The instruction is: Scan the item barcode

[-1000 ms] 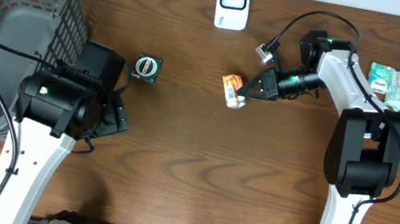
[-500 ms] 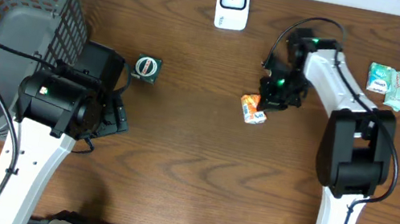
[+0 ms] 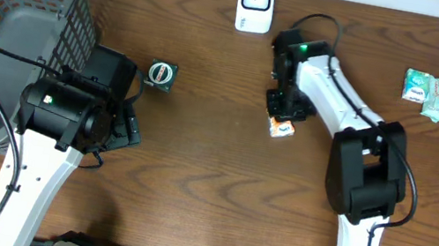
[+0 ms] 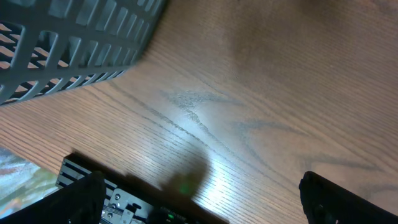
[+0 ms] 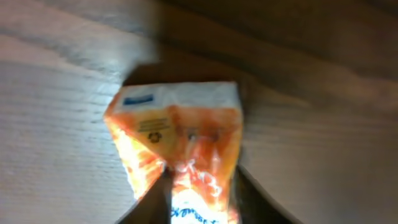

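Note:
An orange and white snack packet [image 3: 281, 126] lies on the brown table below the white scanner [image 3: 256, 2]. My right gripper [image 3: 283, 107] stands right over the packet's far end. In the right wrist view the packet [image 5: 180, 137] fills the middle, and its near end sits crumpled between the parted jaws of the right gripper [image 5: 202, 190], so the gripper is open around it. No barcode shows on the visible face. My left gripper [image 4: 211, 199] is wide open above bare wood by the basket, holding nothing.
A grey mesh basket [image 3: 5, 16] fills the far left. A small square green item [image 3: 161, 75] lies beside the left arm. More snack packets [image 3: 430, 94] lie at the far right edge. A black rail [image 4: 124, 193] runs along the table's front.
The right arm swung left and turned over the table, carrying the packet slightly right and toward the front. Its jaws, shut on the packet before, have now parted. The left arm has not moved.

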